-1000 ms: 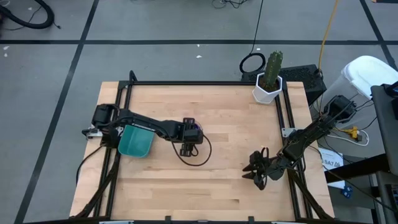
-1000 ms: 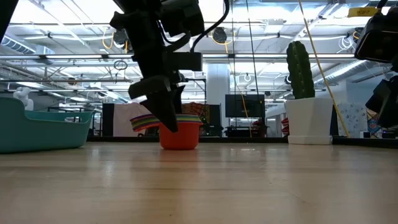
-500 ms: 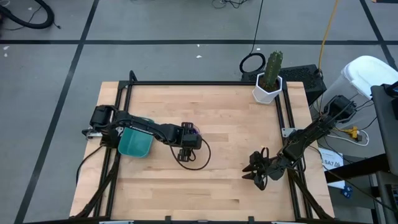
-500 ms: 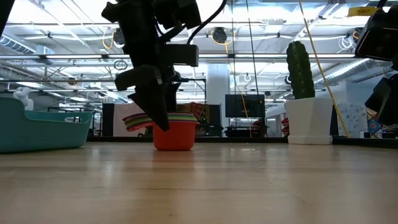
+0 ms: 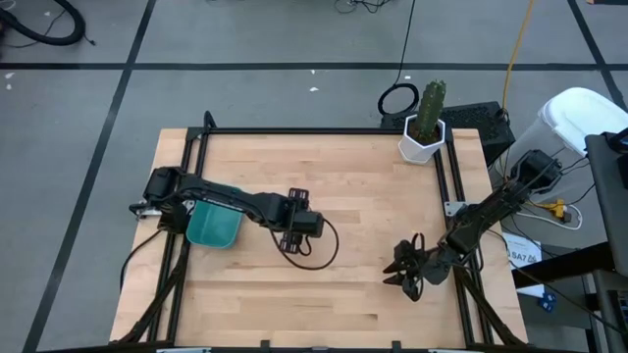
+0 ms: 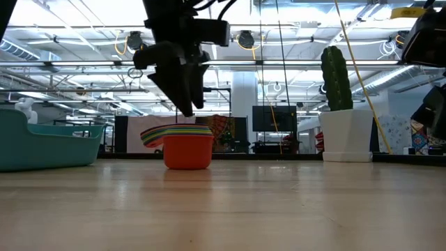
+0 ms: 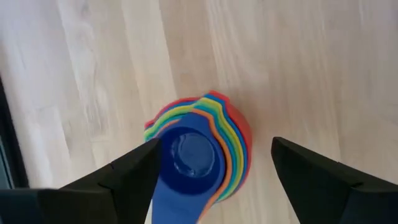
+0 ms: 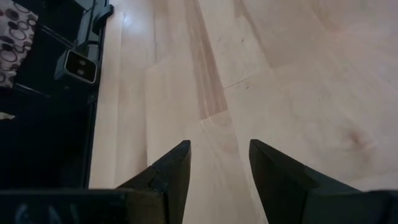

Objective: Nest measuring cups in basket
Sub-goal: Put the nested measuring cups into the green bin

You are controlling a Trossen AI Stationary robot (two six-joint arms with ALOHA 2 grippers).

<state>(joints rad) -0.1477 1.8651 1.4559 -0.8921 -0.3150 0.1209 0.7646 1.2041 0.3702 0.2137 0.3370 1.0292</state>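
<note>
Measuring cups (image 7: 198, 155) nested on table (image 5: 373, 186), unlabelled, left gripper (image 7: 211, 163) above.

The left tool (image 6: 182, 104) has risen clear above the measuring cups (image 6: 185, 143), its fingers spread wider.

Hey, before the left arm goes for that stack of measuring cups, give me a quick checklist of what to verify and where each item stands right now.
1. Left pincer open, a finger on each side of the stack: ok.
2. Measuring cups nested together, blue one on top: ok.
3. Stack upright on the table, orange cup at the bottom: ok.
4. Pincer low enough to close on the stack: not ok, it hangs above it in the low view.
5. Basket in place at the table's left edge: ok.
6. Right pincer parked away at the right: ok.
</note>
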